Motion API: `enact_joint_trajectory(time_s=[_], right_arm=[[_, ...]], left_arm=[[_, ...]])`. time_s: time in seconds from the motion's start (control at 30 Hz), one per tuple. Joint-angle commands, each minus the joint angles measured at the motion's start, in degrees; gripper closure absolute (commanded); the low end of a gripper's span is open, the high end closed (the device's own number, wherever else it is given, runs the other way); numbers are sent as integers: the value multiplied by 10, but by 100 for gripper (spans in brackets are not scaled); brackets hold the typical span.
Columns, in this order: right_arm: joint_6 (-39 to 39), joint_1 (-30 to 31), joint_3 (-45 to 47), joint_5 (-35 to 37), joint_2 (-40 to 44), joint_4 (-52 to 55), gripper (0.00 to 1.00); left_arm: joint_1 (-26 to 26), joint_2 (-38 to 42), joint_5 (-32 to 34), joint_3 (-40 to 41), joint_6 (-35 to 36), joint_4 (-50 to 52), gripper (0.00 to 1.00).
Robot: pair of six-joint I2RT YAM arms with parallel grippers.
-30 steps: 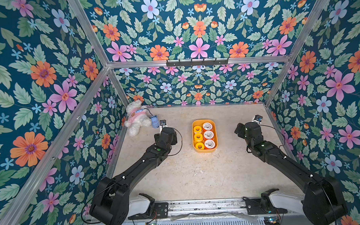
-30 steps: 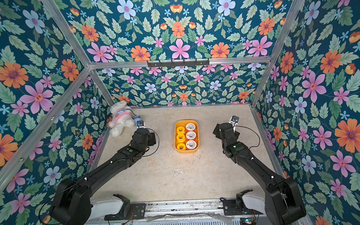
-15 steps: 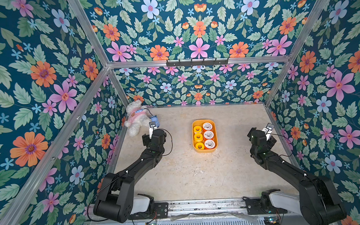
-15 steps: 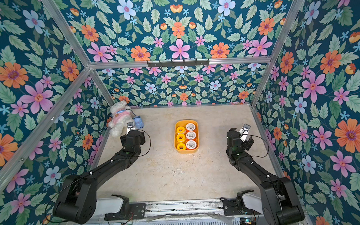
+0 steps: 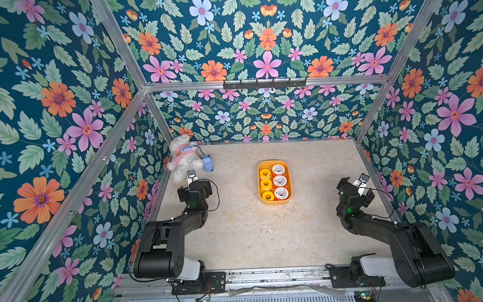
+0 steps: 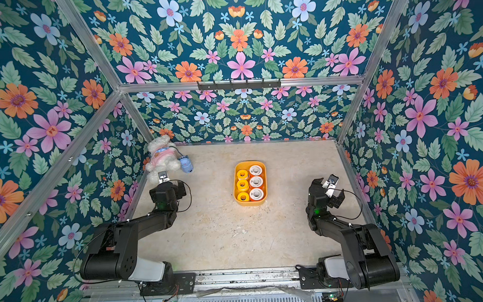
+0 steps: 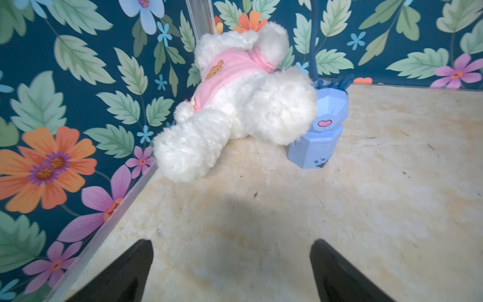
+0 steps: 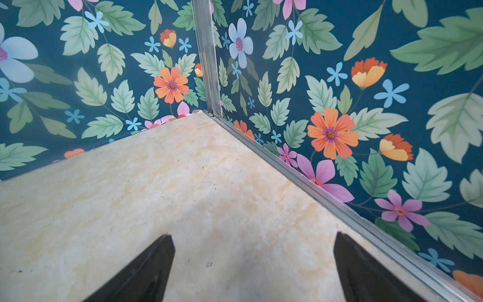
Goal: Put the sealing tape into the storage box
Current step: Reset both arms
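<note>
Fingers (image 7: 122, 277) of the left gripper (image 7: 231, 244) stand wide apart with nothing between them, and the right gripper (image 8: 253, 235) is spread just as wide and equally empty. Between the 2 grippers, the storage box (image 5: 275, 202) sits on the table (image 8: 183, 183), well apart from both pairs of fingers and outside both wrist views. It holds the sealing tape (image 5: 280, 180): in both top views 6 spools show, 3 yellow and 3 white-faced on orange. Whether more lie beneath cannot be told. No loose spool is visible on the table, so the job looks finished or nearly so.

Risk now lies in stray motion. Straight ahead of the left fingers, near, lies a white plush toy (image 7: 235, 104) with a small blue figure (image 7: 324, 123) touching it. A forward reach with the jaws this wide would likely snag fur or topple the figure. Ahead of the right fingers is only bare table, with the wall rail (image 8: 339, 206) just beside the outer finger, so an outward swing could scrape it. Any return toward the box carries the worst hazard: a wide finger clipping its light rim could shove it or spill spools.
</note>
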State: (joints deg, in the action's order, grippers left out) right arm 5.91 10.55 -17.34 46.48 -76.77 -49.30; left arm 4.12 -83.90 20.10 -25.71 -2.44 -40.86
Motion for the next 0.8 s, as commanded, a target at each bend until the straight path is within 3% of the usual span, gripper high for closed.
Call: enact_joint_trajectory(time_s=[0.0,0.2,0.33,0.4,0.77], right_arm=[[-37,-7,21,-36,-14,-127,1],[-6,-59,30,-158,-29,-126,1],[-13,-85,70,-255,-38,-207,1],[-18,-85,82,-267,-41,-230,1],[-25,-88,102,-290,-65,-289,1]], left_arm=[[-9,-14,-76,15,12,-94,1],[-30,-41,-164,52,23,-184,1],[-41,-66,-206,81,27,-255,1],[-42,-82,-204,91,24,-295,1],[-42,-78,-196,86,22,-274,0]])
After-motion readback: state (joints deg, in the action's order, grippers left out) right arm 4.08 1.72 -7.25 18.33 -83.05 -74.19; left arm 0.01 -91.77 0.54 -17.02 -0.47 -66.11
